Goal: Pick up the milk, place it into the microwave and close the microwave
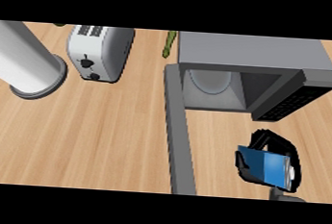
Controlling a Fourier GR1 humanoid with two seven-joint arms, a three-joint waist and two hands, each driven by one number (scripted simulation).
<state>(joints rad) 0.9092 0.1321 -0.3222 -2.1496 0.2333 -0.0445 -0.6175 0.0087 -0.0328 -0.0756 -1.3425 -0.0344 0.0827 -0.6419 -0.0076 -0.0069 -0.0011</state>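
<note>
Holding milk (pixel 265 167) in curled right hand (pixel 270 138), by counter's (pixel 89 138) front right edge, before open microwave (pixel 251 51). Likely light, stiff, slick-sided; best gripped mid-body across flat faces.

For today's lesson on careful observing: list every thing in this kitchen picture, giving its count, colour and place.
counter: one, light wood, under everything
microwave: one, grey, back right, standing open
door: one, grey, swung out towards the front
plate: one, pale, inside the microwave
toaster: one, silver-white, back, left of the microwave
paper roll: one, white on a grey base, far left
green thing: one, between toaster and microwave; cannot tell what it is
milk carton: one, blue, front right, right of the door
right robot hand: one, black, curled round the milk carton
</note>
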